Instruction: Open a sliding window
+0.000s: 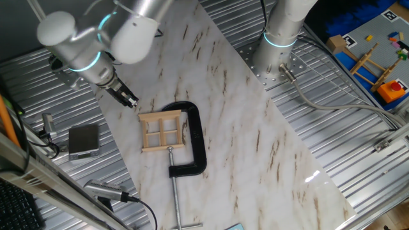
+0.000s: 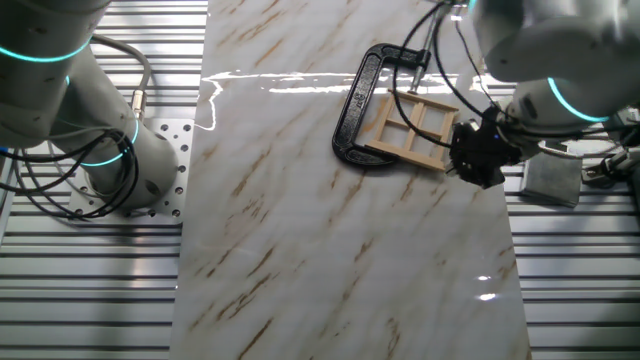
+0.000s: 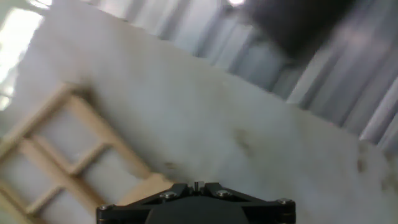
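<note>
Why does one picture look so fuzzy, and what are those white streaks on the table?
The hand view is blurred throughout: the wooden window has soft edges there. Both fixed views are sharp. In the other fixed view, lamp glare runs as a white streak across the marble table near the black clamp; one fixed view shows a smaller bright patch.

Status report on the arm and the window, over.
Gripper beside the sliding window, not touching; jaws closed. Window flat on marble, held by black C-clamp. Nothing between.

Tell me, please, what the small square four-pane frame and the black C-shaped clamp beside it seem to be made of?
The small square four-pane frame looks like pale unfinished wood: light tan, matte slats. The black C-shaped clamp seems painted metal, slightly glossy, with a bare steel screw.
</note>
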